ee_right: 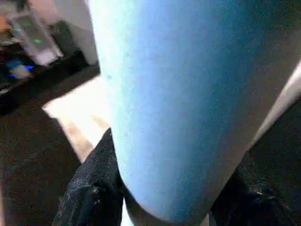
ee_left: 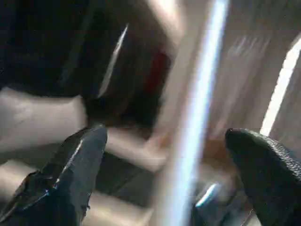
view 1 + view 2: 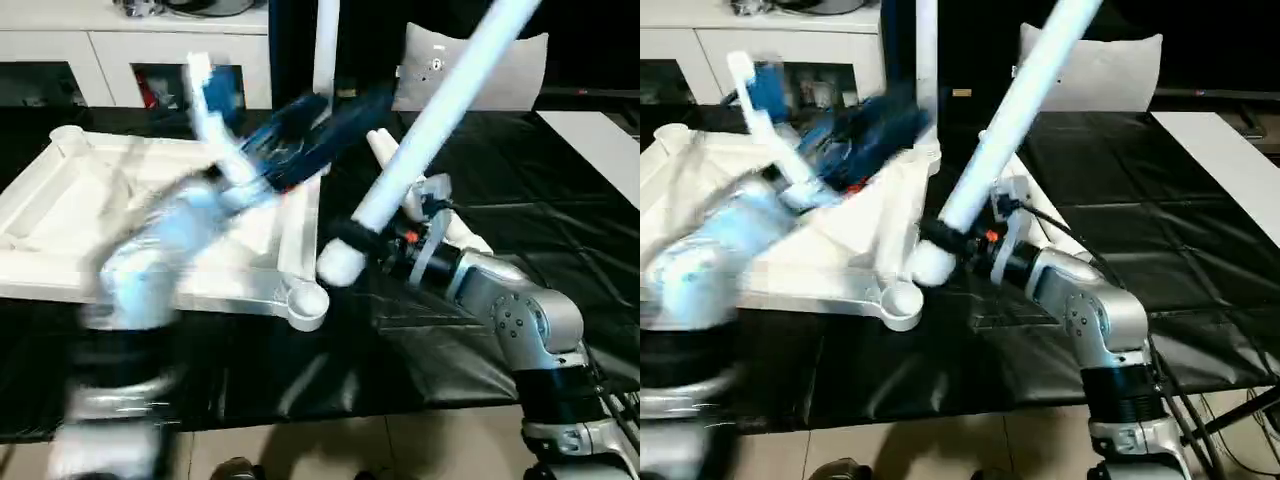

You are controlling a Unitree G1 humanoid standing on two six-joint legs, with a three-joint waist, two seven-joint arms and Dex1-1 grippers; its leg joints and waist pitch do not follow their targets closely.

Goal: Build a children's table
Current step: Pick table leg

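The right pincer pinches a white table leg near its thick lower end; the leg slants up and away from the pincer, its rounded butt just beside the pincer on the side of the table top. That table top lies upside down on the black-covered bench, and its near corner socket sits just below the leg's butt, apart from it. The left pincer is spread wide, holding nothing, blurred above the table top. Another leg stands upright beyond the left pincer.
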